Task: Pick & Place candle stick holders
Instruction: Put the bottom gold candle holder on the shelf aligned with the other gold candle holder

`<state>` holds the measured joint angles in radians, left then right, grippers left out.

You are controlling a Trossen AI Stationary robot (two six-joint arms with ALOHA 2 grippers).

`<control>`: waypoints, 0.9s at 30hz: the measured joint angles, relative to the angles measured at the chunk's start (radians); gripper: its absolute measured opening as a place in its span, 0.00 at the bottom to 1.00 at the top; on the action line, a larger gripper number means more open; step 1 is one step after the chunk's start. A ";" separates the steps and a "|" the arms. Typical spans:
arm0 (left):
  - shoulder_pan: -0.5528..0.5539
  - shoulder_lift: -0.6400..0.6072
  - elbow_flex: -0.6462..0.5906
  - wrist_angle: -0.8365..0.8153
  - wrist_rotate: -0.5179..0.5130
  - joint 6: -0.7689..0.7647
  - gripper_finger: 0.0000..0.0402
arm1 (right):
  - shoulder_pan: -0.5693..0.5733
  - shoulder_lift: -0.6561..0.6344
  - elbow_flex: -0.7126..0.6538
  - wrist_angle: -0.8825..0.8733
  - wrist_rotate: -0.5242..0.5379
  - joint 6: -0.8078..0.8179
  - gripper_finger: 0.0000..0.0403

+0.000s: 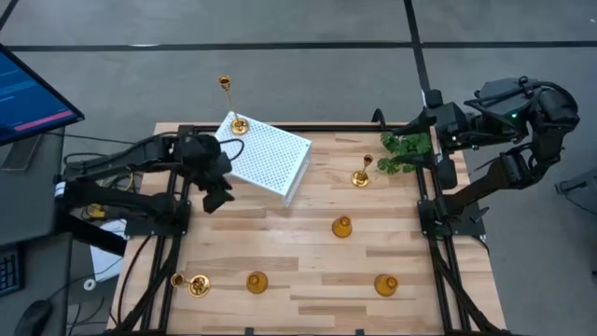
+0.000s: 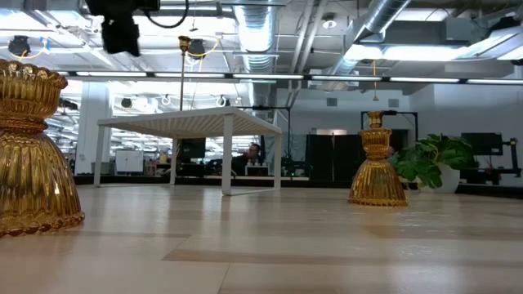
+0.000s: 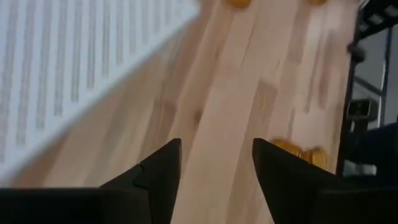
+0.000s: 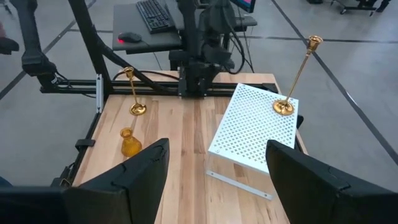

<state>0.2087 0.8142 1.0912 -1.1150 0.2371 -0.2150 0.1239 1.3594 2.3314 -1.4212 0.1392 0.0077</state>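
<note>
Brass and glass holders scattered: one tall candle stick holder [image 1: 230, 105] stands on the white perforated stand [image 1: 270, 155]; five remain on the table [image 1: 308, 261]. My left gripper [image 1: 216, 187], fingers spread and empty, hovers beside the stand. I'd grip stems low. Right gripper [image 1: 424, 131] waits spread, far right.

A blurred gold holder [image 3: 298, 154] sits half hidden behind the left hand [image 3: 216, 171].

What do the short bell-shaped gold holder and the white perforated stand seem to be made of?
The short bell-shaped gold holder looks like amber-tinted glass: ribbed and shiny with bright reflections. The white perforated stand looks like painted sheet metal, matte, with regular punched holes and thin legs; plastic is possible.
</note>
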 joint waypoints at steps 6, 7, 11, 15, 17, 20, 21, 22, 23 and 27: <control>-0.055 0.012 0.028 -0.104 0.079 -0.111 0.53 | 0.000 0.000 0.000 0.000 -0.016 -0.007 0.64; -0.066 0.012 0.028 -0.104 0.080 -0.146 0.52 | 0.000 0.000 0.000 0.000 -0.016 -0.008 0.64; -0.109 0.042 0.029 -0.118 0.082 -0.276 0.51 | 0.000 0.000 0.000 0.000 -0.019 -0.011 0.64; -0.148 0.102 0.029 -0.175 0.092 -0.388 0.50 | 0.000 0.000 0.000 0.000 -0.035 -0.022 0.64; -0.152 0.119 0.029 -0.179 0.155 -0.390 0.50 | 0.000 0.001 0.000 -0.001 -0.036 -0.031 0.64; -0.152 0.112 0.030 -0.182 0.235 -0.375 0.49 | 0.000 0.002 0.000 -0.001 -0.038 -0.036 0.64; -0.156 0.099 0.033 -0.190 0.237 -0.370 0.48 | 0.000 0.002 0.000 -0.001 -0.038 -0.036 0.64; -0.163 0.083 0.037 -0.204 0.237 -0.372 0.48 | 0.000 0.002 0.000 -0.001 -0.039 -0.036 0.64; -0.171 0.061 0.038 -0.221 0.239 -0.391 0.47 | 0.000 0.002 0.000 -0.001 -0.039 -0.036 0.64; -0.175 -0.023 0.039 -0.250 0.197 -0.607 0.45 | 0.000 0.002 0.000 0.000 -0.040 -0.035 0.64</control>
<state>0.0338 0.7909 1.1297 -1.3649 0.4338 -0.8221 0.1238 1.3613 2.3310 -1.4216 0.0994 -0.0273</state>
